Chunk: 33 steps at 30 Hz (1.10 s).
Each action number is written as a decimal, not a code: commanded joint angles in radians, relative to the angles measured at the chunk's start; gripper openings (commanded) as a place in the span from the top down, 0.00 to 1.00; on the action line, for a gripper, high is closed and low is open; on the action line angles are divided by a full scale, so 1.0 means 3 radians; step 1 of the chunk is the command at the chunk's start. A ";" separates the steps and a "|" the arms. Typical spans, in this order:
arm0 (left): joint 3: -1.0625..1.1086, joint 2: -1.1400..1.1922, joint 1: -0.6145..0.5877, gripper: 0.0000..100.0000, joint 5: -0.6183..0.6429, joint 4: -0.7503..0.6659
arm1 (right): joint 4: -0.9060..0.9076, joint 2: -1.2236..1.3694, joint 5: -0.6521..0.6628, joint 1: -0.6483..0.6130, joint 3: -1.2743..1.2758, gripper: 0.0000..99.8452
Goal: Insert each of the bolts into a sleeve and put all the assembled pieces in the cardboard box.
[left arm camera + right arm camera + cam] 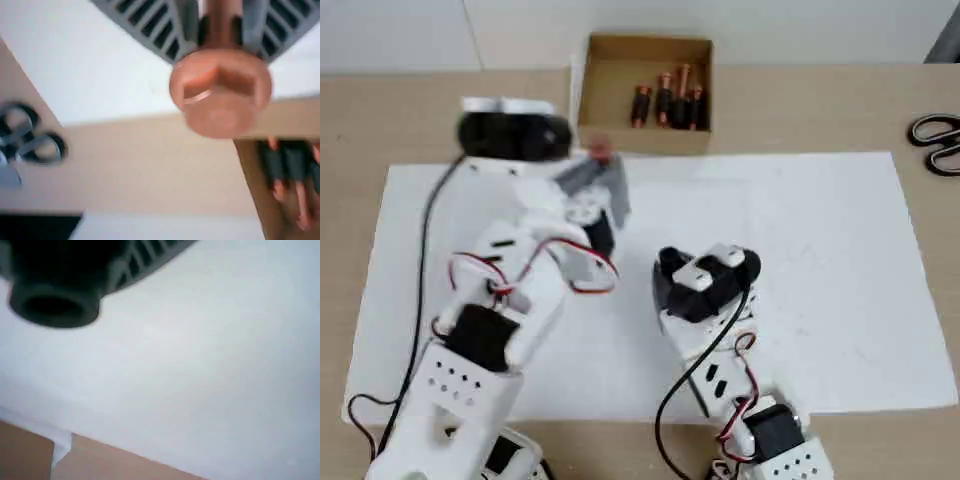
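A: Where is the bolt [220,92] seen?
B: It is clamped in the jaws of the left gripper [598,178], over the far edge of the paper [820,260], near the cardboard box [588,90].
A: And the right gripper [100,270]?
B: Its jaws are closed on a black sleeve [52,305] above the paper. 4 assembled pieces [670,100] are seen in the box.

The paper sheet [820,260] lies on the surface [380,110] before me, and the cardboard box [650,140] stands at its far edge, near the middle. A row of assembled pieces [670,103] lies in the box's right half. The scissors [937,143] rest on the bare surface beyond the sheet's far right corner. My left tool [603,160] sits just before the box's front left corner with the bolt [220,92] in it. My right arm [705,280] is over the sheet's middle, nearer me, carrying the sleeve [52,305] above the sheet.
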 commanded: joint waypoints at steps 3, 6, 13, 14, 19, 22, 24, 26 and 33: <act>0.0130 -0.0118 0.0210 1.00 0.0020 -0.0128 | 0.0028 -0.0038 -0.0061 -0.0171 0.0020 1.00; 0.0253 -0.0118 0.0271 1.00 0.0015 -0.0276 | 0.0038 -0.0038 -0.0061 -0.0228 0.0031 1.00; 0.0371 -0.0123 0.0281 1.00 0.0015 -0.0327 | 0.0038 -0.0038 -0.0061 -0.0228 0.0031 1.00; 0.0371 -0.0123 0.0281 1.00 0.0015 -0.0327 | 0.0038 -0.0038 -0.0061 -0.0228 0.0031 1.00; 0.0371 -0.0123 0.0281 1.00 0.0036 -0.0235 | 0.0038 -0.0038 -0.0061 -0.0228 0.0031 1.00; 0.0366 -0.0123 0.0286 1.00 0.0036 -0.0179 | 0.0038 -0.0038 -0.0061 -0.0228 0.0031 1.00; 0.0361 -0.0123 0.0286 1.00 0.0041 -0.0159 | 0.0038 -0.0038 -0.0061 -0.0228 0.0031 1.00; 0.0355 -0.0123 0.0286 1.00 0.0102 -0.0107 | 0.0038 -0.0038 -0.0061 -0.0228 0.0031 1.00; 0.0335 -0.0123 0.0292 1.00 0.0159 0.0026 | 0.0038 -0.0038 -0.0061 -0.0228 0.0031 1.00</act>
